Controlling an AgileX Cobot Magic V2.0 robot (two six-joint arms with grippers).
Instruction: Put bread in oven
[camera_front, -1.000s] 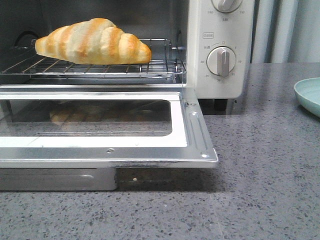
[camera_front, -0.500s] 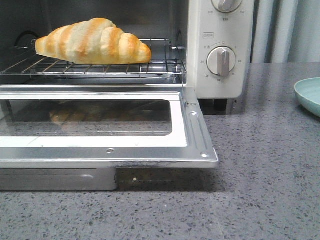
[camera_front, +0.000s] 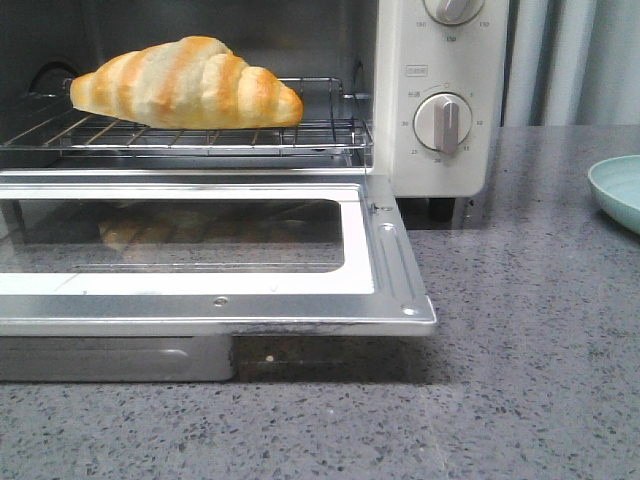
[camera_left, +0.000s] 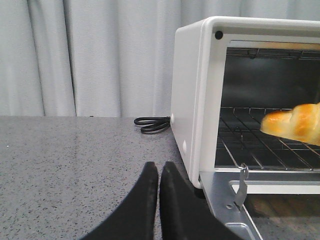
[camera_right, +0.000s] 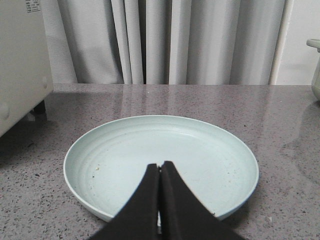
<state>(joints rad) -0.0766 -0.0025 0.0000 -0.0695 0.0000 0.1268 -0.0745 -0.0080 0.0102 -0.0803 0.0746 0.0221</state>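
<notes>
The bread (camera_front: 186, 84), a golden-orange roll with cream stripes, lies on the wire rack (camera_front: 210, 135) inside the cream-white oven (camera_front: 440, 170). The oven's glass door (camera_front: 200, 255) hangs fully open and flat. One end of the bread also shows in the left wrist view (camera_left: 295, 123). My left gripper (camera_left: 159, 167) is shut and empty, low over the counter just beside the oven's left front corner. My right gripper (camera_right: 159, 166) is shut and empty above a pale green plate (camera_right: 160, 162). Neither gripper shows in the front view.
The pale green plate's rim shows at the front view's right edge (camera_front: 615, 190). A black power cord (camera_left: 152, 123) lies coiled behind the oven's left side. Grey curtains hang behind the speckled grey counter (camera_front: 530, 350). A pale container's edge (camera_right: 315, 65) stands at far right.
</notes>
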